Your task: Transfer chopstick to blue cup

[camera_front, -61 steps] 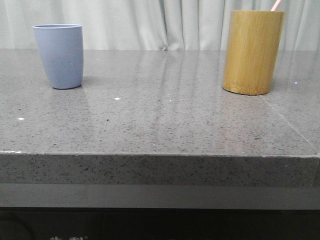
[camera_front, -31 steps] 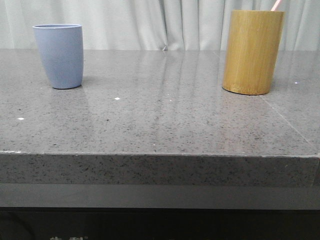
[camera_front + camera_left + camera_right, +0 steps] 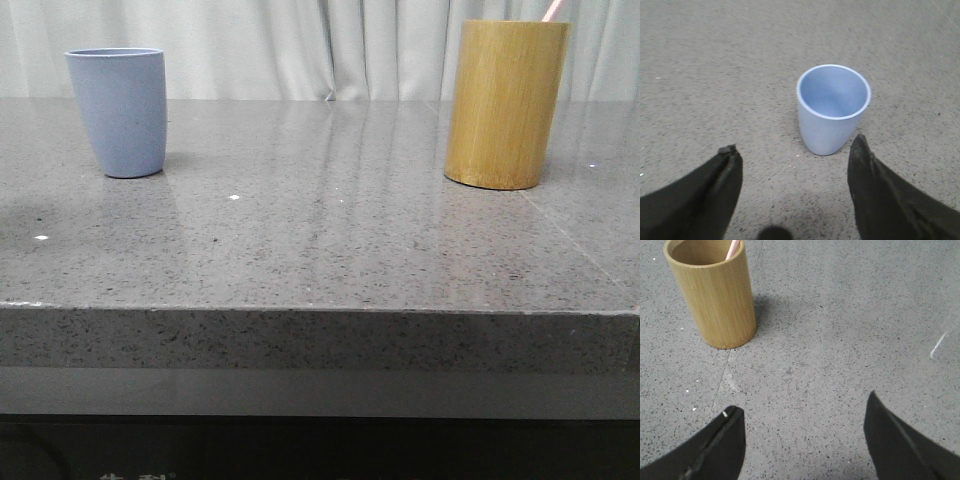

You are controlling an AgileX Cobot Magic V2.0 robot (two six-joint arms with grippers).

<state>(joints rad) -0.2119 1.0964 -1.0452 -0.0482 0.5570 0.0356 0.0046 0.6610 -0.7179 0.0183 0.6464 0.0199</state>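
Note:
The blue cup (image 3: 118, 112) stands upright and empty at the table's far left; it also shows in the left wrist view (image 3: 832, 109). A pale pink chopstick (image 3: 551, 10) sticks out of the tall bamboo cylinder (image 3: 505, 104) at the far right; in the right wrist view the chopstick (image 3: 733, 248) leans inside the cylinder (image 3: 713, 292). My left gripper (image 3: 794, 150) is open and empty, above the table just short of the cup. My right gripper (image 3: 803, 410) is open and empty, above the table, apart from the cylinder. Neither gripper shows in the front view.
The grey speckled stone table (image 3: 320, 240) has its front edge near the camera. A pale curtain (image 3: 300, 45) hangs behind the table. A tile seam (image 3: 580, 245) runs along the right side.
A faint shadow has appeared on the table at the front left. The cup, cylinder and chopstick have not moved.

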